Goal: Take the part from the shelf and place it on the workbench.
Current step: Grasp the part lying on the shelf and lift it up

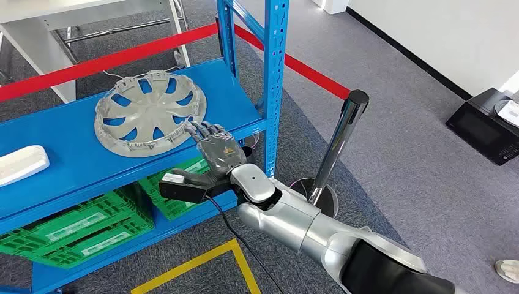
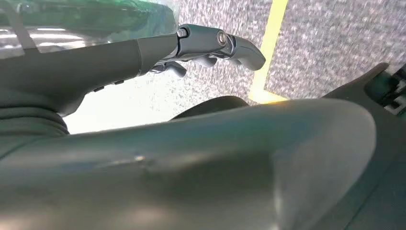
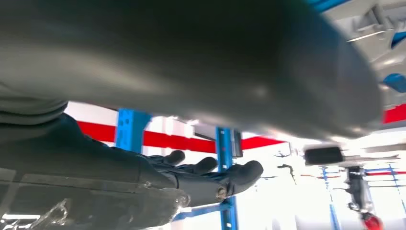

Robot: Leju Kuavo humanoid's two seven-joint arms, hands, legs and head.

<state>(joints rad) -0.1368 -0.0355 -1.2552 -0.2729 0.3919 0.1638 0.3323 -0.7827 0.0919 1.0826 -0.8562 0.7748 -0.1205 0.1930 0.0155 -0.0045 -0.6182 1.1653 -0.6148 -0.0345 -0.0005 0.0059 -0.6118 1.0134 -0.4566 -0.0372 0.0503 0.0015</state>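
On the blue shelf (image 1: 73, 165), the grey hubcap (image 1: 150, 113) is not yet lifted; its rim is touched by the right hand (image 1: 217, 153), fingers extended, nothing grasped.

One hubcap (image 1: 149, 113), at least three green crates (image 1: 79, 229).

No readable text, label, brand or number anywhere.

green crates (image 1: 79, 226) under shelf | red barrier tape (image 1: 104, 61) | chrome stanchion (image 1: 339, 144) | black microwave (image 1: 483, 128) on floor
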